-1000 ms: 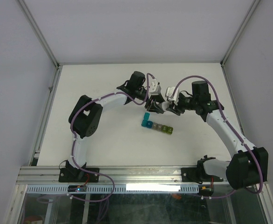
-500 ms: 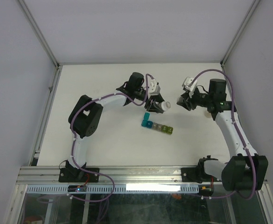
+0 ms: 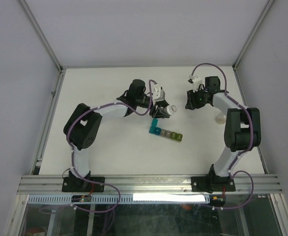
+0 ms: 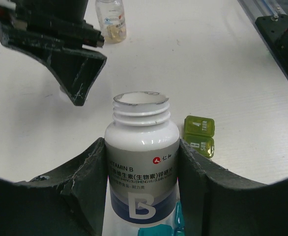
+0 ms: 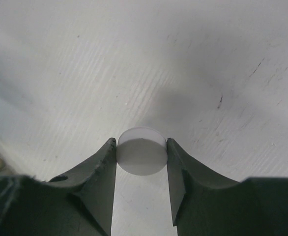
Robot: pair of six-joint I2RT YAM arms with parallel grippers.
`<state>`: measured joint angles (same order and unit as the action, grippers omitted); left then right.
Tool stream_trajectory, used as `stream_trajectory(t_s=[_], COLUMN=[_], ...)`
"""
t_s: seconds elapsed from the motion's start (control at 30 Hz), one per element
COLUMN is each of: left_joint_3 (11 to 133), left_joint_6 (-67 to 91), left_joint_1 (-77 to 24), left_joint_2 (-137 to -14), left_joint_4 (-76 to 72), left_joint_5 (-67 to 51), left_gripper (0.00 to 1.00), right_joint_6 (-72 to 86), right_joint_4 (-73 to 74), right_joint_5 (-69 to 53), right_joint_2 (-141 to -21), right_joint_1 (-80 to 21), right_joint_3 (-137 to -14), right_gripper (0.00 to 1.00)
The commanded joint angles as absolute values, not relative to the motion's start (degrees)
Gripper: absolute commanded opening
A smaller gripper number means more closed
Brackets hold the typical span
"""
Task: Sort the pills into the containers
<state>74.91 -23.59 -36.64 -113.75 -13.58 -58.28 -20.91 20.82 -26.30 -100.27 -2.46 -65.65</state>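
L pincer narrow, clamped on both sides of a white bottle, label "VITAMIN B" w/ big white B on a blue band. Bottle mouth open, no lid on it; from the top view the mouth points right.

R pincer narrow too, fingers pinching a round white cap by its edge, above bare tabletop. R pincer sits right of the bottle mouth and slightly far of it, close but not touching.

Containers: strip of joined cubes lying on the tabletop mid-scene, just near of the held bottle, apart from both pincers. Blue/teal end at left, grey in the middle, yellow-green end at right. One teal lid at the left end stands flipped up. L wrist view shows the yellow-green end right of the bottle, lid marked "SUN".

Small clear vial upright on the tabletop at right, beside the R arm; contents yellowish in L wrist view.
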Motion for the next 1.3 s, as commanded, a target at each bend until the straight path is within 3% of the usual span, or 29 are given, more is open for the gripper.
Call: stream_trajectory(t_s=[0.0,0.17,0.33,0.47,0.6,0.77,0.93,1.07,1.27], left_joint_3=[70.24,61.49,56.25,54.18,51.39,47.15,46.45,47.36,49.12], left_joint_6=[-20.17,-16.36,-14.82,-15.03,-12.38,-8.14,-6.34,-5.81,-4.88], left_joint_1=[-36.29,-37.63,-41.46,-45.23,-46.79,-47.02,-47.63,-47.81,-48.25], left_joint_2=[-103.66,-96.08,-89.44,-85.25,-80.3,-75.01,-73.83,-75.6,-78.73], left_joint_4=[-18.83,-18.92,-14.55,-8.69,-6.51,-6.5,-6.78,-6.8,-6.8], left_joint_5=[-53.97,-48.87,-41.67,-36.58,-35.34,-39.98,-45.84,-50.24,-52.97], left_gripper=[0.0,0.0,0.0,0.0,0.0,0.0,0.0,0.0,0.0], right_joint_6=[-17.27,-18.21,-20.99,-30.36,-45.46,-73.0,-95.09,-97.33,-85.37], right_joint_4=[21.94,23.93,23.34,25.84,26.82,41.51,57.62,57.28,41.78], right_joint_5=[-19.03,-21.46,-29.17,-50.69,-69.63,-79.18,-78.53,-77.59,-70.76], right_joint_2=[-103.9,-102.59,-91.71,-78.56,-64.64,-53.34,-54.67,-54.78,-52.29], right_joint_1=[-4.08,-4.18,-4.15,-4.18,-4.07,-4.76,-10.79,-14.98,-22.47], right_joint_3=[-72.54,-72.95,-68.34,-62.11,-53.61,-47.52,-49.57,-49.19,-44.56], right_gripper=[0.33,0.71,0.77,0.77,0.98,0.99,0.98,0.95,0.91])
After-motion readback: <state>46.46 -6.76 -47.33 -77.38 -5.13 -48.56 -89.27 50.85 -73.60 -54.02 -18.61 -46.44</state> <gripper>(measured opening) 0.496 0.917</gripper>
